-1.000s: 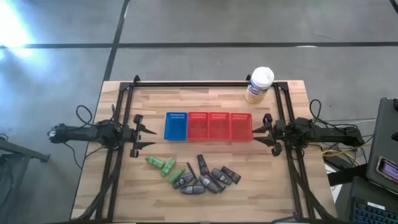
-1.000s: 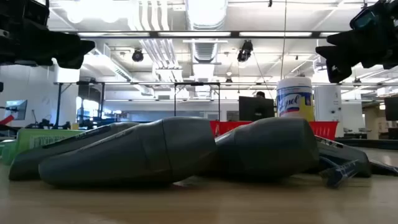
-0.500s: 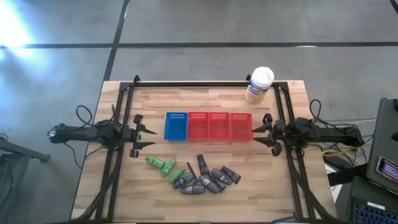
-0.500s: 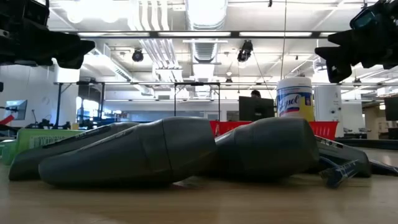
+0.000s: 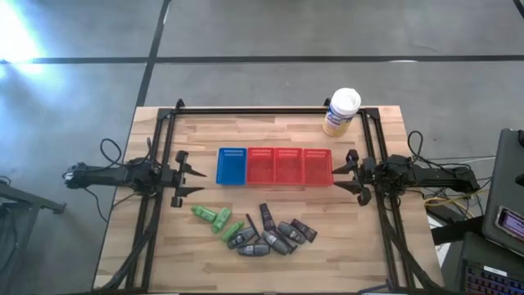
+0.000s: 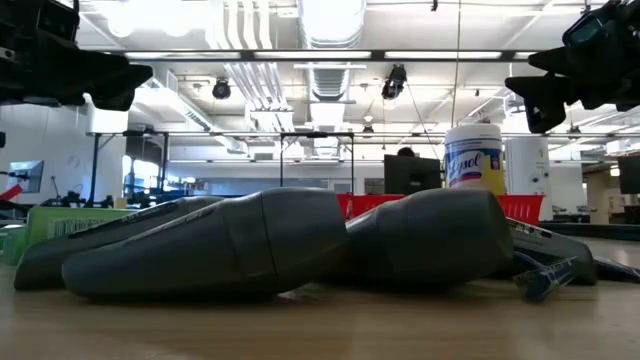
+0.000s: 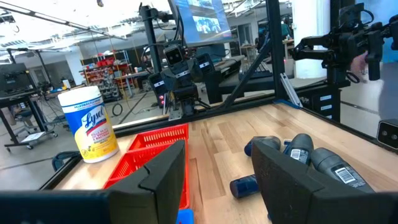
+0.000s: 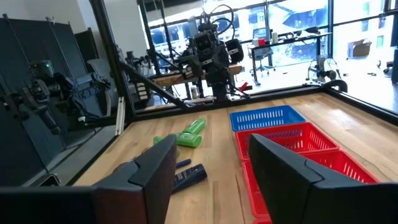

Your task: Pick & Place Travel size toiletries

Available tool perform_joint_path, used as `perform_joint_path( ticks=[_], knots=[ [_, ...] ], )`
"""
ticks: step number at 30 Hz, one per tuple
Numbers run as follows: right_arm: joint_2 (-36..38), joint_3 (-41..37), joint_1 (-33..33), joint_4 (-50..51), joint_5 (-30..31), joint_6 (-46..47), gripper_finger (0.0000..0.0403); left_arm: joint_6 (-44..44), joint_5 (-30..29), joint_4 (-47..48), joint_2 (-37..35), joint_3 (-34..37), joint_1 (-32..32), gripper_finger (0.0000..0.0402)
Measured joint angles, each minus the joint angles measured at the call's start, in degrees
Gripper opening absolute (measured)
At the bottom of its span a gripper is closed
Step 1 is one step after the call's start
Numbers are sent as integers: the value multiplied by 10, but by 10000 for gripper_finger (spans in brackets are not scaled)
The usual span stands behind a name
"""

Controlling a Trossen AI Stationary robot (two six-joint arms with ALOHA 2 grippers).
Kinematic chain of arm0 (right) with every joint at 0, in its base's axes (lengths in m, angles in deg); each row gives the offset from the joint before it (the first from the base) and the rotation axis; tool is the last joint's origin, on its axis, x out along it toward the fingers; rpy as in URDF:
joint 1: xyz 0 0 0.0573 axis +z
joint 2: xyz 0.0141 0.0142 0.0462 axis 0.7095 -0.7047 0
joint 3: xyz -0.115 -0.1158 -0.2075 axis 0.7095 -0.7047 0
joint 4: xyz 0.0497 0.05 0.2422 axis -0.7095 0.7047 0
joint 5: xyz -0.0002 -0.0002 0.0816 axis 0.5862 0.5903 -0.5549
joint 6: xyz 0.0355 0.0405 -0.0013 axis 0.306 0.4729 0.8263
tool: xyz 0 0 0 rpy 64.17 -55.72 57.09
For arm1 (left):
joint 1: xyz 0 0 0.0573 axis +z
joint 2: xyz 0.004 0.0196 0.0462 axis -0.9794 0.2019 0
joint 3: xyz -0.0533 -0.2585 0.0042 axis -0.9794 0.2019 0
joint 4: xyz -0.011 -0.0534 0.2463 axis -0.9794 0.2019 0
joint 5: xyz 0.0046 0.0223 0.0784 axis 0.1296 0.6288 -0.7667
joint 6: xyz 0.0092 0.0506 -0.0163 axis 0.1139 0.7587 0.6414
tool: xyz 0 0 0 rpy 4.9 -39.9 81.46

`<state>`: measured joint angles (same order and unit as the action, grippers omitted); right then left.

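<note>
Over at the left edge of the table [image 5: 270, 131] the left gripper [image 5: 195, 180] hangs above the wood with its fingers [image 7: 163, 180] spread and nothing between them, pointing toward the middle. Just in front of it sits a blue basket [image 5: 232, 165], touching a row of red baskets [image 5: 290, 165] that runs on to the right. Nearer the front edge lie the toiletries: green tubes [image 5: 213, 217] on the left of the pile, then dark grey bottles [image 5: 274, 238] bunched together, some touching, with a slim black stick [image 5: 251, 223] among them. A white-lidded wipes canister [image 5: 341, 111] stands upright near the far right corner. The right gripper [image 5: 345, 175] hovers just beside the last red basket, fingers [image 8: 158, 168] apart, holding nothing.
</note>
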<state>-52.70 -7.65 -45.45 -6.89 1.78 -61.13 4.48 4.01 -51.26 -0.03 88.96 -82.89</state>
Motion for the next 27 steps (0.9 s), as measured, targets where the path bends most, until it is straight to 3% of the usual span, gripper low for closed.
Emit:
perform_joint_path(
  ticks=[9, 22, 27],
  knots=[
    [0, 0, 0, -6, 0, 20, 188, 0, 0, 0, 0, 0, 0, 190],
    [0, 0, 0, -65, 66, 578, 150, 0, 0, 0, 0, 0, 0, 190],
    [-5, 0, -2, -62, 174, 582, 136, 0, 0, 0, 0, 0, 0, 190]
  ],
)
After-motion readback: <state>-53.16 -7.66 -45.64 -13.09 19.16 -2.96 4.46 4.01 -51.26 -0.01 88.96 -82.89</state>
